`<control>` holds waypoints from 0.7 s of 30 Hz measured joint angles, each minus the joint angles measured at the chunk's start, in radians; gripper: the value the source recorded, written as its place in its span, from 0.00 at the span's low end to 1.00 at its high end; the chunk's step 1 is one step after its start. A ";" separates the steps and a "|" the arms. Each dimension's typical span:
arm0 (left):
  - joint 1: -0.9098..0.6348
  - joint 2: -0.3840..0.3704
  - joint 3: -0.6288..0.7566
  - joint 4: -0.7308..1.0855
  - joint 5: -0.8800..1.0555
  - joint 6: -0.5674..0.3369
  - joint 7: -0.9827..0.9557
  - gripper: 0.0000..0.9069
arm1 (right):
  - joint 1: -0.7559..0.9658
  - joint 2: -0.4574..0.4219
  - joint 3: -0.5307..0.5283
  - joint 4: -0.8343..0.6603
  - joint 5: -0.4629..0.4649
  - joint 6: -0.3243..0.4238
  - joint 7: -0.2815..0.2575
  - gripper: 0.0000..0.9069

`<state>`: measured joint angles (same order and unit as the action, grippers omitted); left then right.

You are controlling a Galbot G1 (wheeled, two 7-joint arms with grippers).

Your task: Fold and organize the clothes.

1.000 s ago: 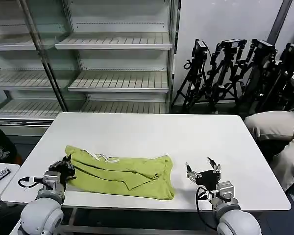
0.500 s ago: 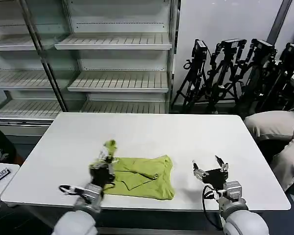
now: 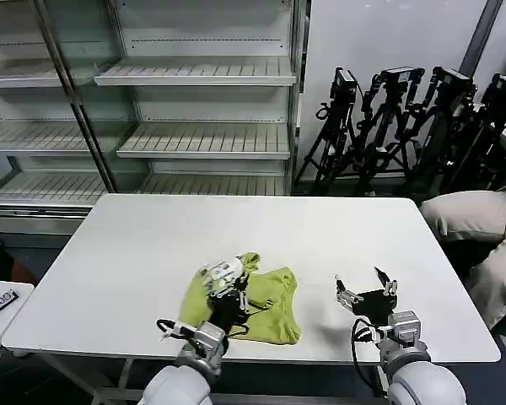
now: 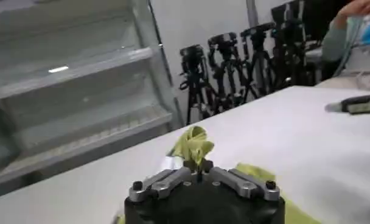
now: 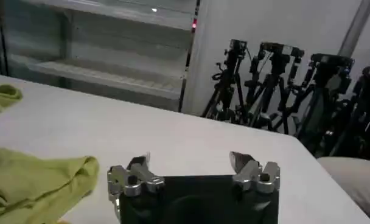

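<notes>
The lime T-shirt (image 3: pixel 274 304) lies bunched near the front edge of the white table (image 3: pixel 143 245). My left gripper (image 3: pixel 227 277) is above the shirt's left part, shut on a pinch of its fabric that sticks up as a small tuft (image 4: pixel 195 143). In the left wrist view the left gripper (image 4: pixel 198 171) has its jaws closed together on that tuft, with more of the shirt (image 4: pixel 258 178) below. My right gripper (image 3: pixel 367 288) hovers to the right of the shirt, open and holding nothing. In the right wrist view the right gripper (image 5: pixel 190 162) faces bare table, with the shirt (image 5: pixel 36 182) off to one side.
Metal shelving (image 3: pixel 202 76) stands behind the table. Black tripods (image 3: pixel 405 118) are at the back right. A person in beige trousers sits off the table's right edge. The table's far half is bare.
My left gripper has carried the shirt's left edge to the right, over the rest of the shirt, so the cloth now covers about half the width. The right gripper has shifted slightly right.
</notes>
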<state>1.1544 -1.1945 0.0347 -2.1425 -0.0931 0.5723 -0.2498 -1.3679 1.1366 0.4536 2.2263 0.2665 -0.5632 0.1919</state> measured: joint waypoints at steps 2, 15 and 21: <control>-0.014 -0.013 0.015 0.010 -0.014 0.001 -0.002 1.00 | 0.000 0.001 0.002 0.000 0.000 0.000 0.000 1.00; -0.046 -0.035 0.021 0.003 -0.121 -0.052 -0.019 1.00 | 0.013 0.002 -0.006 -0.016 0.000 0.003 -0.004 1.00; -0.027 0.003 -0.053 -0.016 -0.176 -0.053 -0.055 1.00 | 0.018 0.000 -0.006 -0.019 0.002 0.005 -0.006 1.00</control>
<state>1.1270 -1.1911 -0.0180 -2.1582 -0.2689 0.5194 -0.3053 -1.3499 1.1368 0.4476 2.2072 0.2683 -0.5579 0.1855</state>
